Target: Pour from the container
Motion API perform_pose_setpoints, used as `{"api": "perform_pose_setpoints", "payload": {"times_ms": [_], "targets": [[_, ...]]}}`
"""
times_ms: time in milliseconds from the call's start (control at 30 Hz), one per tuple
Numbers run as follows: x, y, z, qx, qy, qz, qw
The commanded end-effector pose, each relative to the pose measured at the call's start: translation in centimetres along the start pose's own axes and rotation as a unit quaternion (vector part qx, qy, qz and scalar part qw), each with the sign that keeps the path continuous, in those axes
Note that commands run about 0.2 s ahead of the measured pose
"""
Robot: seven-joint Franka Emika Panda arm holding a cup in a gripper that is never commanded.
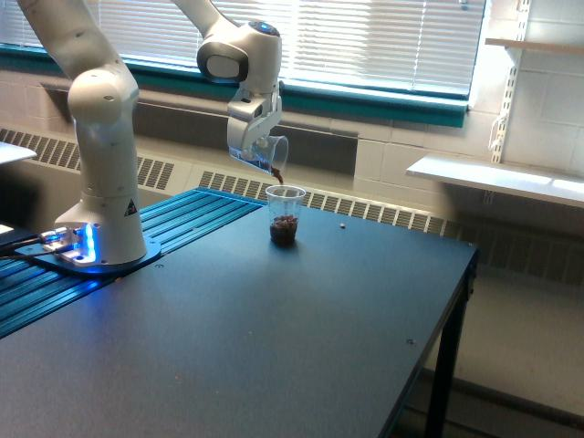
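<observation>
container (267, 151) tipped, dark bits, perhaps beans

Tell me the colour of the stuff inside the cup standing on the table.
Dark reddish-brown, filling the lower part of the clear standing cup; only the exterior view shows it.

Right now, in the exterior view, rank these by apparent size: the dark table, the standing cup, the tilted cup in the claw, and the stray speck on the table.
1. Dark table, by far the largest.
2. Standing cup.
3. Tilted cup, partly hidden by the claw, so its rank against the standing cup is unsure.
4. Stray speck, the smallest.
</observation>
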State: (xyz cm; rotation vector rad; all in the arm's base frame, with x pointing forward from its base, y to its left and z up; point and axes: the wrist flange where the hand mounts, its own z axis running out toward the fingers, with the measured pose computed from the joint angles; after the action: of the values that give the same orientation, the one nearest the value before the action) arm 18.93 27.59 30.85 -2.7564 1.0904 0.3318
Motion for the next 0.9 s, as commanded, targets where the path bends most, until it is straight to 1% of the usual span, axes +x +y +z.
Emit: {"api": "perform_pose_setpoints", "payload": {"times_ms": [33,400,900], "targets": [[0.82,0.34,0.13,-0.004,-0.003,0.004,1.0],[1.12,0.24,0.16,-0.004,-0.007,0.005,1.0],[1.55,0.31,0.32,-0.01,-0.015,0.008,0.9998]]}}
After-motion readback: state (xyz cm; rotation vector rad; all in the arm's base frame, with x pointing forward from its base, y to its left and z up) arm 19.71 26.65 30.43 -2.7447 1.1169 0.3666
